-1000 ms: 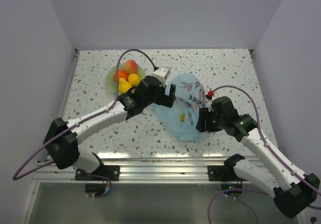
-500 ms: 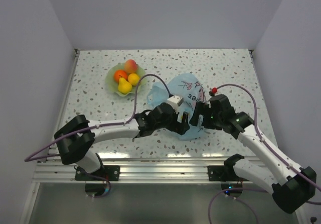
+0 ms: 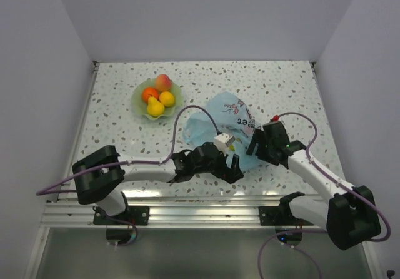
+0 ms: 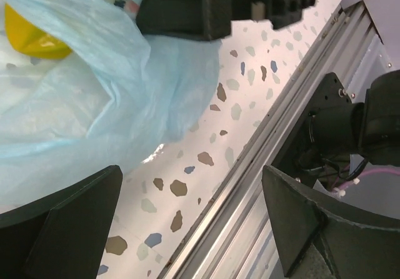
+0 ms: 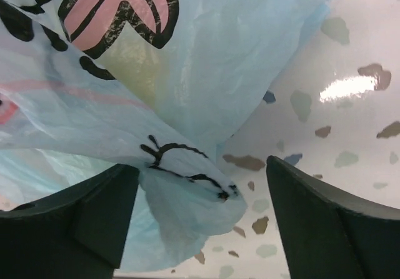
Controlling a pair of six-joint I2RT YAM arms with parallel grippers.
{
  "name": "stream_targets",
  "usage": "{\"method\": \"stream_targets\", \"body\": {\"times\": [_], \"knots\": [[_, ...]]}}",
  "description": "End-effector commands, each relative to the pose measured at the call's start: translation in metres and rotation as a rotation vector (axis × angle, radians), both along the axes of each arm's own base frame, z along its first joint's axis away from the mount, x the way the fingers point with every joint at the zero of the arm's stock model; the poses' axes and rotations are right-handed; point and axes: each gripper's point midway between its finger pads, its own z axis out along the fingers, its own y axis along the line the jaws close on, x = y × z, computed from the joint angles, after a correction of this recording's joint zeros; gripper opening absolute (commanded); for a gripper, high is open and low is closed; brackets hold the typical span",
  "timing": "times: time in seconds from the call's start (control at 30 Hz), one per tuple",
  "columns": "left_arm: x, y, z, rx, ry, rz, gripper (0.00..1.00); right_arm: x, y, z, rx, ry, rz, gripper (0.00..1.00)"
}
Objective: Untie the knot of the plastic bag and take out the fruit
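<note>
Taking out: small yellow fruit (image 4: 31,32) inside thin light-blue plastic bag (image 3: 228,113). Both jaws spread beside it; next we reach in.

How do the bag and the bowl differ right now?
The bag is thin, light blue and crumpled; the bowl is pale green with a wavy rim. The bowl holds four fruit in the open; the bag shows one yellow fruit through its film. The bag's edges lie by the open left gripper and open right gripper; the bowl sits well away from both. Both rest on the speckled table.
</note>
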Motion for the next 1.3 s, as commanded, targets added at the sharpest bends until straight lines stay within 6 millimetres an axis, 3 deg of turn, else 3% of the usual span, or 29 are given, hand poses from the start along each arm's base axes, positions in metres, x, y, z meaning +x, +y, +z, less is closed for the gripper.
{"method": "stream_targets", "body": {"times": [0.0,0.1,0.13,0.17,0.23,0.27,0.3,0.5,0.57,0.77,0.9,1.03,1.13,1.17,1.27], "knots": [[0.0,-0.005,0.032,-0.104,-0.056,-0.008,0.99,0.035,0.007,0.006,0.022,-0.122,0.038,0.82],[0.007,0.004,0.035,-0.085,-0.085,0.04,1.0,0.044,0.017,0.004,0.025,-0.129,0.116,0.58],[0.008,0.009,0.037,-0.074,-0.094,0.051,1.0,0.045,0.019,0.004,0.026,-0.13,0.139,0.4],[0.011,0.013,0.037,-0.063,-0.103,0.07,1.0,0.046,0.019,0.003,0.009,-0.129,0.171,0.32],[0.022,0.025,0.035,-0.016,-0.131,0.139,1.0,0.05,0.021,0.01,0.001,-0.147,0.209,0.17],[0.028,0.03,0.036,-0.002,-0.139,0.169,1.0,0.049,0.02,0.011,-0.016,-0.149,0.235,0.05],[0.036,0.037,0.033,0.025,-0.148,0.21,1.0,0.05,0.024,0.021,0.001,-0.173,0.26,0.0],[0.072,0.051,0.046,0.045,-0.184,0.335,0.98,0.044,0.017,0.048,-0.03,-0.197,0.272,0.0],[0.081,0.046,0.052,0.043,-0.198,0.349,0.97,0.036,0.003,0.053,-0.077,-0.185,0.227,0.0],[0.092,0.049,0.052,0.058,-0.212,0.398,0.96,0.04,0.008,0.132,-0.091,-0.372,0.339,0.0],[0.092,0.054,0.035,0.077,-0.176,0.419,0.96,0.035,0.025,0.155,-0.051,-0.372,0.426,0.0],[0.089,0.055,0.016,0.096,-0.14,0.425,0.96,0.025,0.029,0.149,-0.035,-0.368,0.436,0.0],[0.09,0.055,0.014,0.094,-0.136,0.435,0.96,0.014,0.018,0.116,-0.044,-0.309,0.369,0.0],[0.091,0.054,0.016,0.09,-0.139,0.438,0.96,0.006,0.016,0.094,-0.044,-0.255,0.357,0.0],[0.095,0.058,0.021,0.093,-0.159,0.458,0.97,-0.009,0.006,0.057,-0.042,-0.152,0.271,0.0]]}}
